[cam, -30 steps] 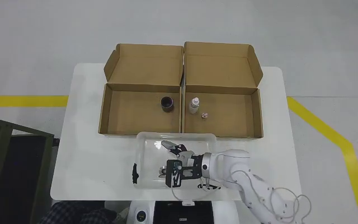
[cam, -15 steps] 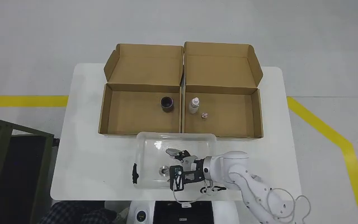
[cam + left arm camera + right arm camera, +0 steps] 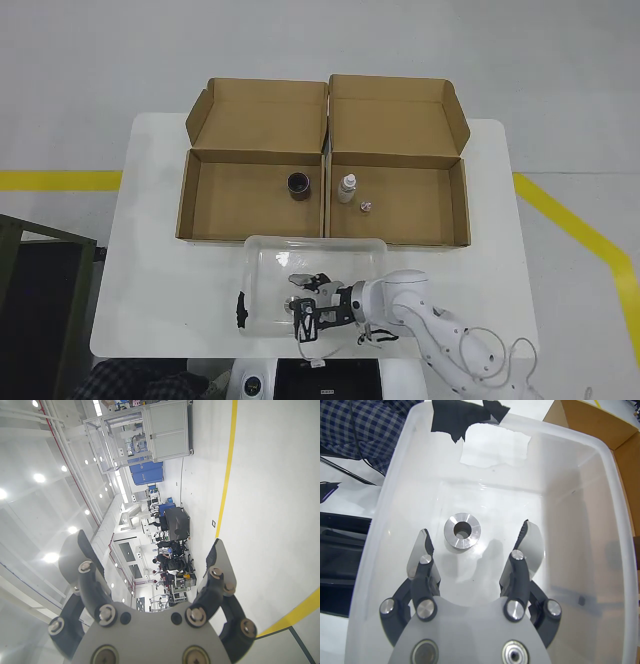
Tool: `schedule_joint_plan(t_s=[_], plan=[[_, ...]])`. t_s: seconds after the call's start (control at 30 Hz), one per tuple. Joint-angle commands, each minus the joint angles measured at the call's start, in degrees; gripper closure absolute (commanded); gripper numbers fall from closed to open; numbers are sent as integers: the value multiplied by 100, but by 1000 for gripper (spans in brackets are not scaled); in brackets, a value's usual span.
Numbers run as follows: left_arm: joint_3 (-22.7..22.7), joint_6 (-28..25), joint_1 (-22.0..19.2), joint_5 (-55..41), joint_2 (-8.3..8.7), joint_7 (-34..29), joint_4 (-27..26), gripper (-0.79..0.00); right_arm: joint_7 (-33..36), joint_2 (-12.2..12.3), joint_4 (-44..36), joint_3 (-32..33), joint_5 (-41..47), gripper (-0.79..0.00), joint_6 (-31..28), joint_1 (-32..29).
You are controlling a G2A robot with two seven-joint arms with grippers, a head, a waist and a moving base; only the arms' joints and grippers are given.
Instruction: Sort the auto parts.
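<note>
Fingers [image 3: 532,542] of your right gripper [image 3: 476,536] stand wide apart inside the clear plastic tub [image 3: 605,450], low over its floor and gripping nothing. The metal ring [image 3: 462,533] lies flat on the tub floor between the fingertips, hole facing up. It sits nearer one finger than the other and, as far as you can see, touches neither. On the tub wall beyond the ring, a strip of black tape [image 3: 467,415] hangs over the rim above a torn white label [image 3: 495,447].

Your left gripper [image 3: 150,542] is spread even wider, with nothing between its fingers. It points away from the work, toward a hall floor marked with a yellow line [image 3: 226,475].

From above, the tub sits at the near edge of the white table [image 3: 150,200], just in front of two open cardboard boxes set side by side. The left box [image 3: 230,200] holds a dark round part [image 3: 298,184]. The right box [image 3: 420,205] holds a small white bottle [image 3: 346,186], with a tiny pale piece [image 3: 366,206] near it.
</note>
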Motion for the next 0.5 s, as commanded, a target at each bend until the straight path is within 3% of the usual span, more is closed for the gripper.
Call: schedule_joint_plan(t_s=[0.0,0.17,0.47], plan=[[0,0,0,0,0,0,0,-785,-5,-12,54,-64,19,-533,11,51],[0,0,0,0,0,0,0,-785,-15,-45,200,-209,55,-403,51,168],[0,0,0,0,0,0,0,-785,50,-73,383,-348,170,-311,25,307]])
